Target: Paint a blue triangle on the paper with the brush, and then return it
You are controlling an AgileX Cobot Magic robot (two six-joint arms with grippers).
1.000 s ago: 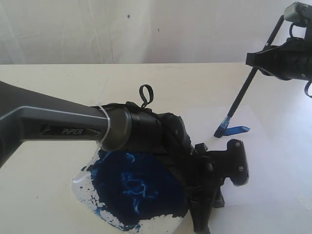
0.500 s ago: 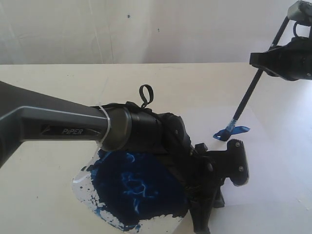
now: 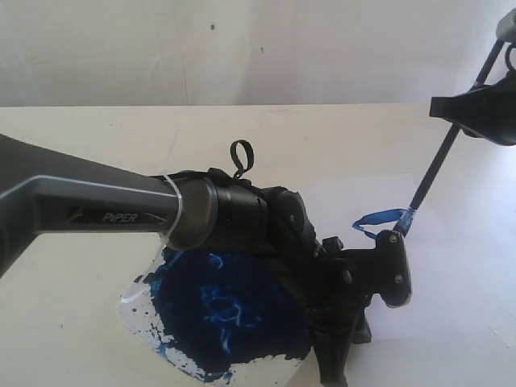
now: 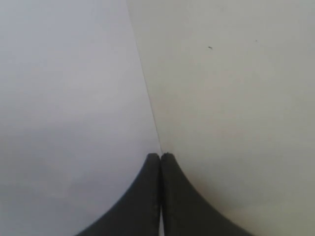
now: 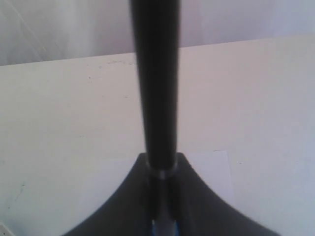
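Around brush (image 5: 155,88) — right end effector (image 5: 161,167), snug

A cream table (image 3: 81,145) fills the lower part of the exterior view, its top smooth and matte. Behind the table's far edge rises a white backdrop (image 3: 339,48), either a wall or a hung sheet, faintly creased. Two small dark specks (image 3: 213,27) mark it above the table. The light on the table is soft and diffuse.

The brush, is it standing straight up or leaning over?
Leaning. The brush slants, blue tip down on the paper, handle tilting up into the right claw.
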